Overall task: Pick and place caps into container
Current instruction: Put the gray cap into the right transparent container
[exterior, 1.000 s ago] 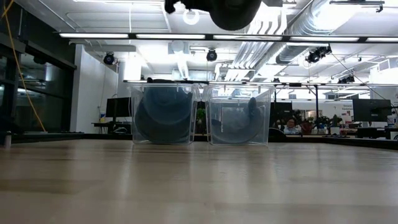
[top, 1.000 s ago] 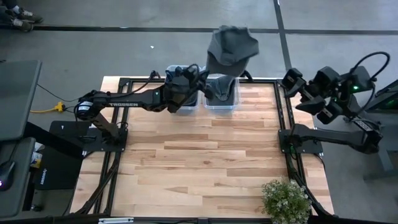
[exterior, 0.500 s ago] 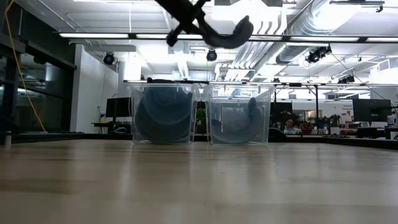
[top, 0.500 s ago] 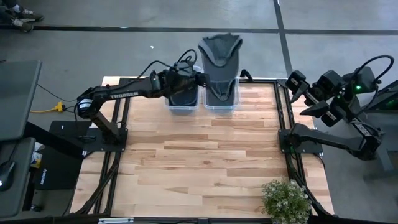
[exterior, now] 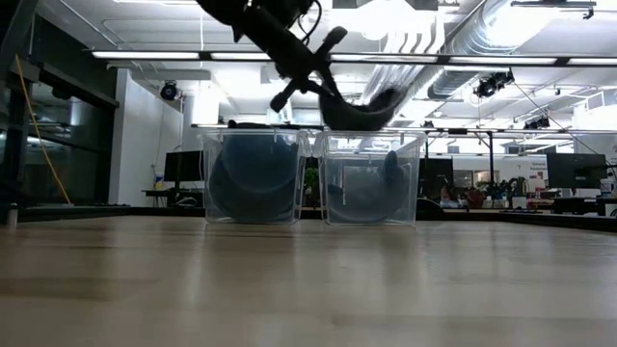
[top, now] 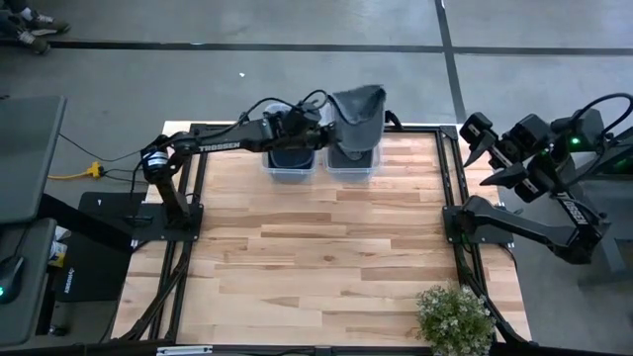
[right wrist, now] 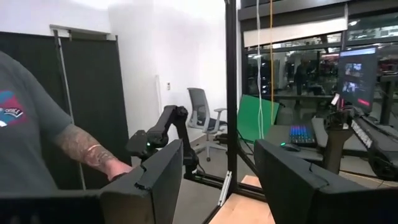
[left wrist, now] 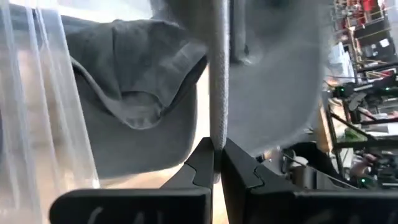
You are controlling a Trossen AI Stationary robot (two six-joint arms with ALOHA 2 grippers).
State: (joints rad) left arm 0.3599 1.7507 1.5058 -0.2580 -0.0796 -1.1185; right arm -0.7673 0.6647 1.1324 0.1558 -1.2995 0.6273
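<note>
**Cap hanging over the right-hand bin, ready to go in**

Left gripper [top: 318, 127] has its two dark fingers pressed together on the edge of a soft grey-blue baseball cap [top: 356, 111], and you can see in the left wrist view how thin the fabric fold is between the fingertips [left wrist: 202, 163]. From where I stand the cap hangs off the gripper's far side, toward the right arm, directly above the clear plastic bin on the right [exterior: 372, 178], with its lowest edge at about the bin's rim. Another cap already lies in that bin [left wrist: 134, 74]. The clear plastic bin on the left [exterior: 255, 176] is packed with dark blue caps too.

What matters next, I'd say, is that the cap sits straight over the opening, its length running away from the table's front edge, so a drop or short lowering should land it inside; a brim catching the rim is the risk.

Right gripper [top: 492, 155] waits out past the table's right edge, fingers partly open and holding nothing.
</note>
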